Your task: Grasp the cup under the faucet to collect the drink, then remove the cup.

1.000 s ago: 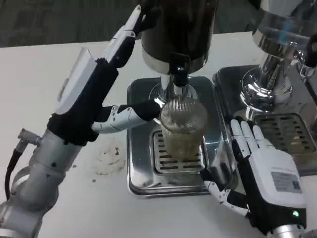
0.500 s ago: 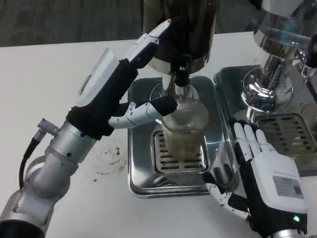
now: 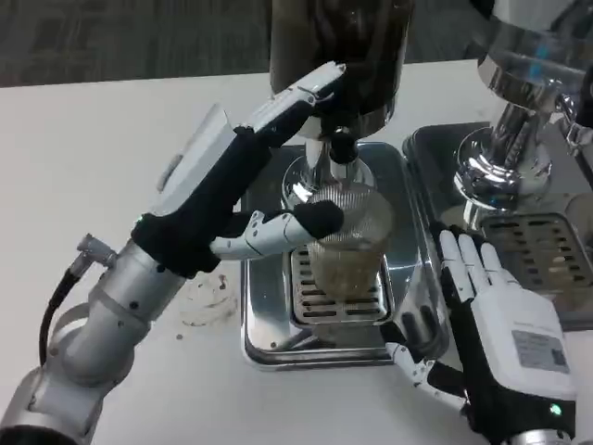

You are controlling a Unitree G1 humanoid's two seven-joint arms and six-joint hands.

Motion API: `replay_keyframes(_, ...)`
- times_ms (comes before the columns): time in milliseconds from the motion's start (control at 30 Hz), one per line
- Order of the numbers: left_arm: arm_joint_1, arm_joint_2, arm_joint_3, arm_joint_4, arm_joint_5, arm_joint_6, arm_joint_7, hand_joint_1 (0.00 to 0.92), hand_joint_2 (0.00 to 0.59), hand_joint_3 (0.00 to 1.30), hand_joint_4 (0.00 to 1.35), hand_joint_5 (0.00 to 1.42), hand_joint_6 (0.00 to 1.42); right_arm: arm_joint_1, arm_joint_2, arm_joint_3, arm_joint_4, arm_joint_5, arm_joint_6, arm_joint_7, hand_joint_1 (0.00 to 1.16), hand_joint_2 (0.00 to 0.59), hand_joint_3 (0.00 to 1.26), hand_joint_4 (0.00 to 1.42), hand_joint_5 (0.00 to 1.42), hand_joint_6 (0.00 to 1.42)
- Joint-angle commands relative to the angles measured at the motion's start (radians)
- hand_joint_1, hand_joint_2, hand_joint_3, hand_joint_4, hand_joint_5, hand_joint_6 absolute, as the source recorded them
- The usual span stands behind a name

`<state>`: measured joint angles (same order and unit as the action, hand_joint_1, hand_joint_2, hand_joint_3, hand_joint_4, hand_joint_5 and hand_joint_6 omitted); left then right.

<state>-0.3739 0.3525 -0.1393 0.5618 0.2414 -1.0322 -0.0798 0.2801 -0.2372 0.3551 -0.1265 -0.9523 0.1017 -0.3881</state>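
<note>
A ribbed clear cup [image 3: 359, 243] with pale brown drink in it stands on the grille of a steel drip tray [image 3: 269, 338], right under the black faucet [image 3: 341, 146] of a dark dispenser [image 3: 338, 42]. My left hand [image 3: 232, 181] comes in from the left. Its thumb lies against the cup's front left side, and its straight fingers [image 3: 310, 88] point up past the faucet along the dispenser body, not wrapped round the cup. My right hand [image 3: 500, 320] rests flat at the tray's right edge, fingers apart, holding nothing.
A second shiny dispenser [image 3: 514, 88] with its own drip tray [image 3: 547, 246] stands at the right, close behind my right hand. A faint brown stain [image 3: 204, 295] marks the white table left of the tray.
My left arm has swung right and slightly down. Its thumb now lies across the cup's front left and its fingers reach the faucet. The right hand has stayed put.
</note>
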Motion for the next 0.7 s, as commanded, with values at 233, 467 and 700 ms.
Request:
replay_keyframes(233, 0.081, 0.022, 0.006, -0.093, 0.039, -0.010, -0.010, 0.000, 0.129, 0.17, 0.11, 0.32, 0.19, -0.024, -0.008, -0.005, 0.010, 0.017, -0.013, -0.003, 0.48, 0.332, 0.00, 0.00, 0.00, 0.12)
replay_keyframes(467, 0.107, 0.049, 0.024, -0.146, 0.158, -0.027, 0.032, 0.000, 0.130, 0.17, 0.12, 0.32, 0.19, -0.033, -0.006, -0.003, 0.019, 0.029, -0.017, -0.002, 0.48, 0.333, 0.00, 0.00, 0.00, 0.13)
replay_keyframes(700, 0.131, 0.060, 0.023, -0.152, 0.209, -0.026, 0.082, 0.000, 0.131, 0.19, 0.13, 0.33, 0.20, -0.042, -0.004, -0.003, 0.033, 0.050, -0.029, -0.008, 0.48, 0.333, 0.00, 0.00, 0.00, 0.13)
